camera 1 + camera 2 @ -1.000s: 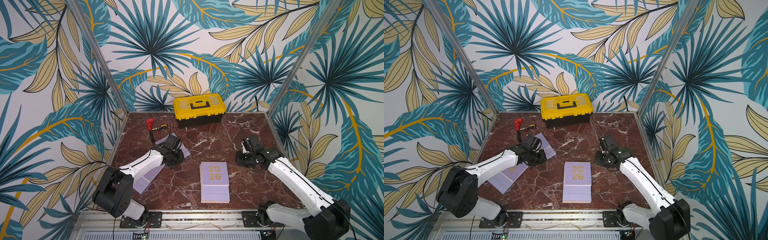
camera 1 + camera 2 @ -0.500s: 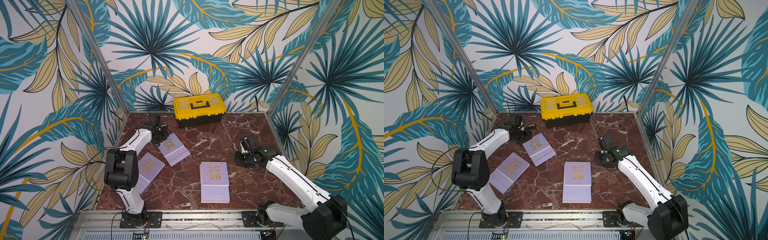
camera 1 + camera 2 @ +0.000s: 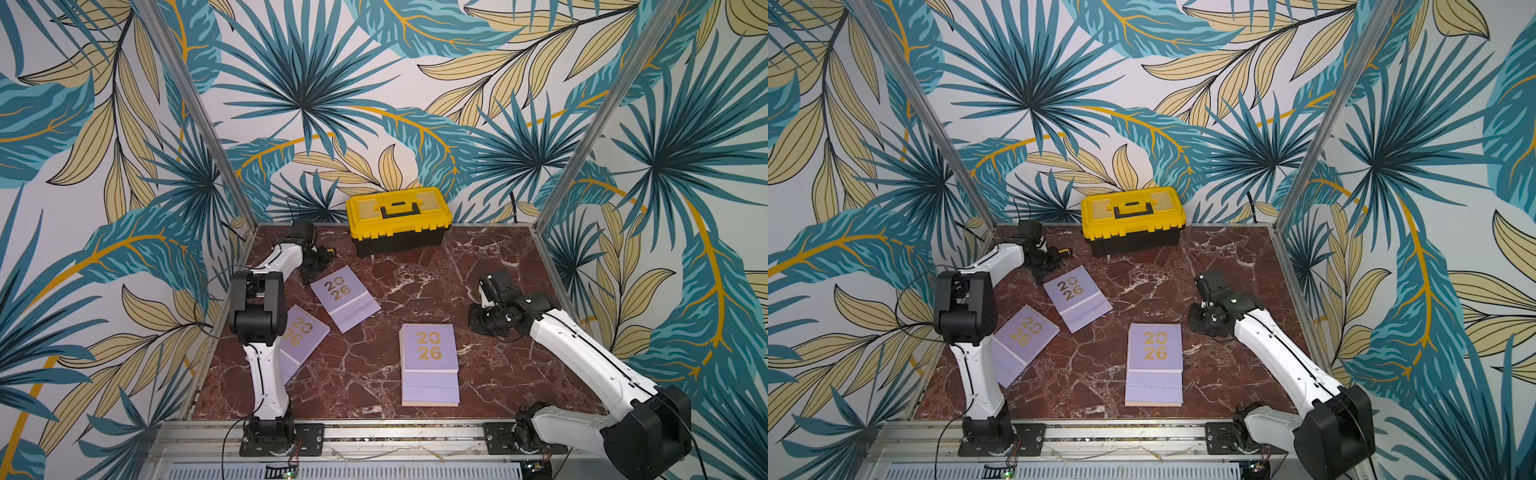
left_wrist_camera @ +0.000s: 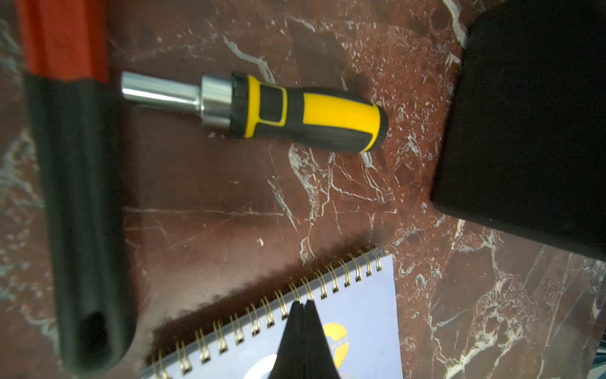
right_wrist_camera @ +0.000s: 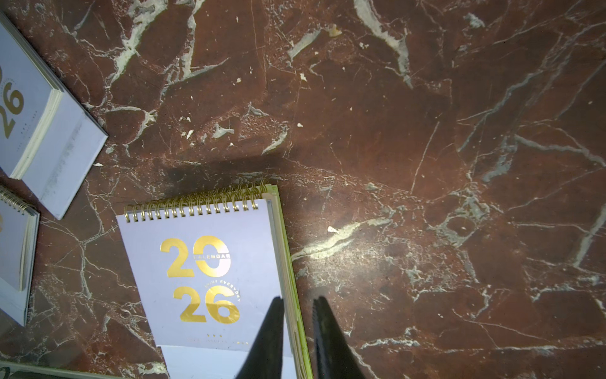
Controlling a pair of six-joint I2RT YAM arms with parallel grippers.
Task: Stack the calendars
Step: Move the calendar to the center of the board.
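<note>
The left arm (image 3: 264, 374) and right arm (image 3: 582, 353) have glossy white shells, bulky black joints, thin black cables (image 3: 196, 299); left pincer (image 4: 305, 303) and right pincer (image 5: 299, 298) are tapered black.

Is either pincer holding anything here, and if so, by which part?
Right pincer: nothing, jaws slightly apart. Left pincer: shut at the spiral edge of a lavender calendar; whether it pinches the binding cannot be told.

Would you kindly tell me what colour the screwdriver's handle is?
The screwdriver's handle is yellow and black, seen best in the left wrist view.
</note>
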